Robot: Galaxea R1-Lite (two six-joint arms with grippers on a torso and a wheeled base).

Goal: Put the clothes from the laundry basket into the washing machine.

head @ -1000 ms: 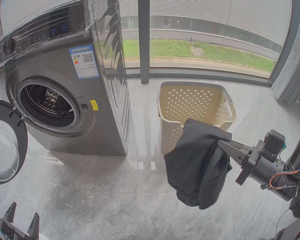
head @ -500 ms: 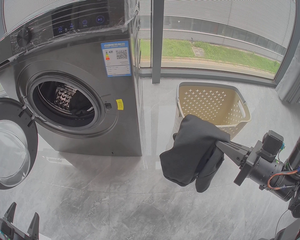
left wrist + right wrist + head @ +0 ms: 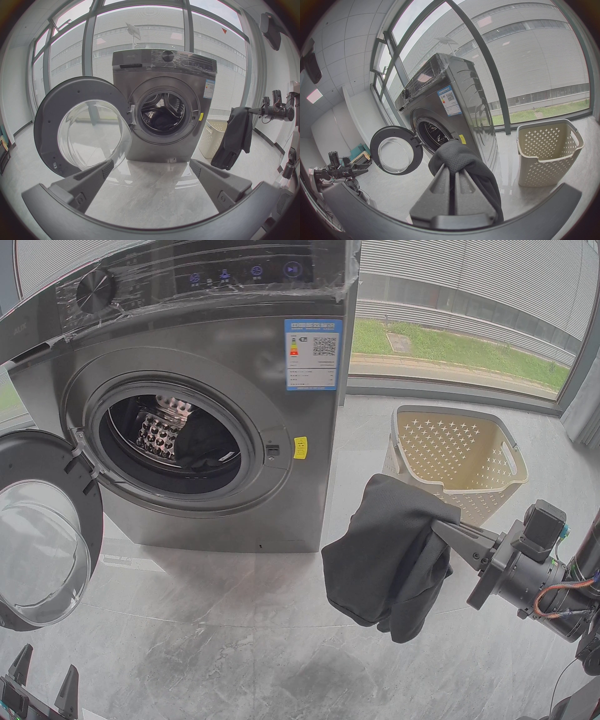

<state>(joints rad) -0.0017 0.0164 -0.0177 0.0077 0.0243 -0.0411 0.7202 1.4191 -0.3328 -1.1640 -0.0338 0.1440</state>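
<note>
one dark garment [image 3: 387, 559] hangs from the right gripper [image 3: 445, 527], whose fingers are pressed together on a bunched fold near the top of the cloth. it hangs in the air above the floor, between the laundry basket [image 3: 459, 490] and the front corner of the washing machine [image 3: 206, 334]. the rest of the cloth falls in loose folds below the pinch.

it looks like a light, soft knit: limp, with no stiffness of its own, so it will likely swing and trail as it is carried. it does not look fragile or slippery. a pinch on a gathered fold, as here, seems right. the low hanging end may well catch on the rim of the drum mouth [image 3: 175, 440], so it probably needs feeding in deep. another dark piece [image 3: 203, 443] already lies inside the drum, and the door [image 3: 37, 540] stands swung wide open.

the left gripper [image 3: 49, 662] sits low and near, fingers apart, holding nothing.

as for writing, a blue-bordered energy label [image 3: 310, 354] with a square code is stuck on the machine's front, with a small yellow sticker [image 3: 300, 447] below it. the control panel [image 3: 244, 271], under plastic film, shows lit icons beside a dial [image 3: 95, 291]. the print is too small to make out.
</note>
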